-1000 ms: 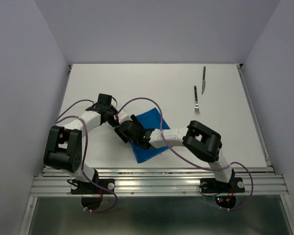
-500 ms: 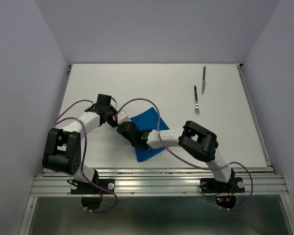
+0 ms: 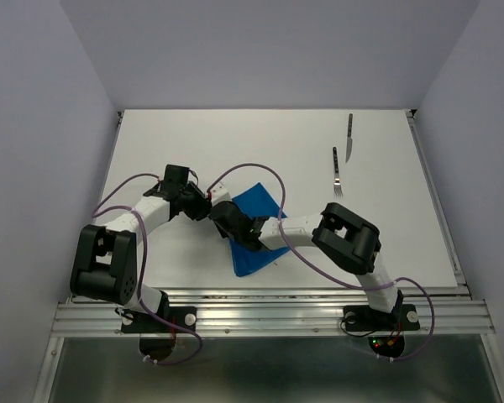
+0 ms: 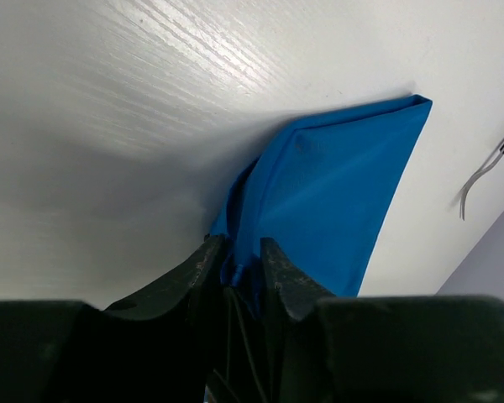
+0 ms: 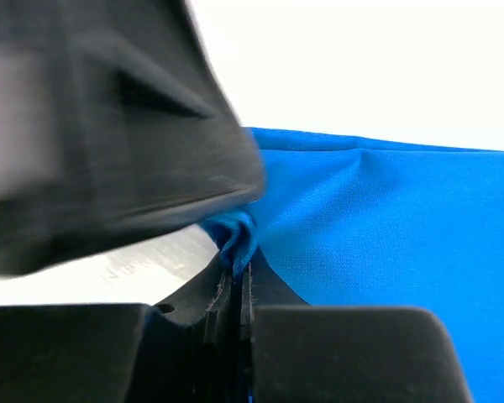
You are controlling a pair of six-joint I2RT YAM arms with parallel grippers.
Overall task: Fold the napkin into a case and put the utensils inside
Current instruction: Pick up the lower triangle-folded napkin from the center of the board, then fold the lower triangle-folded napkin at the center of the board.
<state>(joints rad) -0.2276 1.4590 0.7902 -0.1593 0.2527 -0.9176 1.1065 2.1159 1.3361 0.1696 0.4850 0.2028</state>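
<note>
the table was plain white with a faint wood grain, boxed in by a pale lavender-grey back wall, left wall and right wall. a ribbed aluminium rail ran along its near edge, with a dull grey surface below. lighting was soft and even, only faint shadows.

The white table carries a blue napkin left of centre. It lies slantwise and partly folded, with one end toward the near edge. Both arms reach in over it. The left gripper and right gripper meet nose to nose at its left edge, and jaw positions are not resolvable from this height. The fork and knife lie near each other toward the far right, not touching and well apart from the napkin.
</note>
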